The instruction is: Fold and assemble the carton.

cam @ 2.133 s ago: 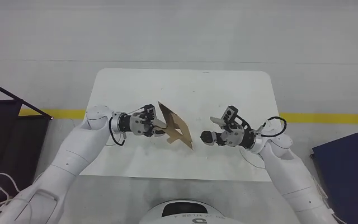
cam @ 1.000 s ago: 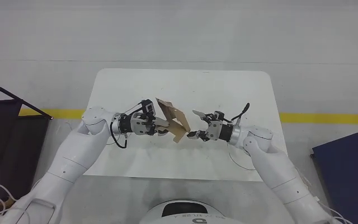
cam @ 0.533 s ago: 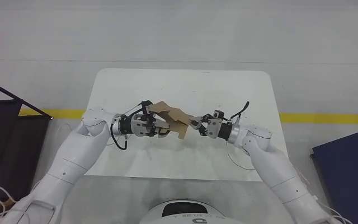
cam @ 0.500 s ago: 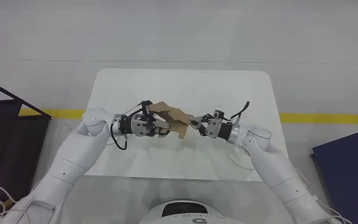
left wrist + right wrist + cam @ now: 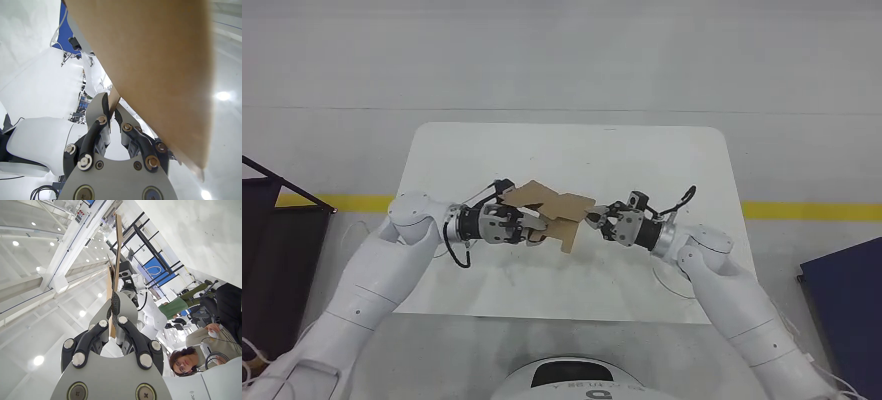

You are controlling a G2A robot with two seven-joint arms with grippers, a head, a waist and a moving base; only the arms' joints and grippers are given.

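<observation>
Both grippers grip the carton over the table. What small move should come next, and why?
Probably the right gripper should ease toward the left gripper, to spring the carton open. Both are shut on opposite edges of it, it hangs above the table, and edge-on it looks mostly flat, its layers barely parted.

A white rectangular table with rounded corners (image 5: 662, 160) stands on a pale grey floor (image 5: 562, 50). A yellow stripe on the floor (image 5: 812, 211) shows on either side of the table. A black angular frame (image 5: 272, 240) sits off the table's left side, and a dark blue block (image 5: 854, 300) off its right. The right wrist view shows round ceiling lamps (image 5: 15, 243) and a blue wall panel (image 5: 151, 264).
</observation>
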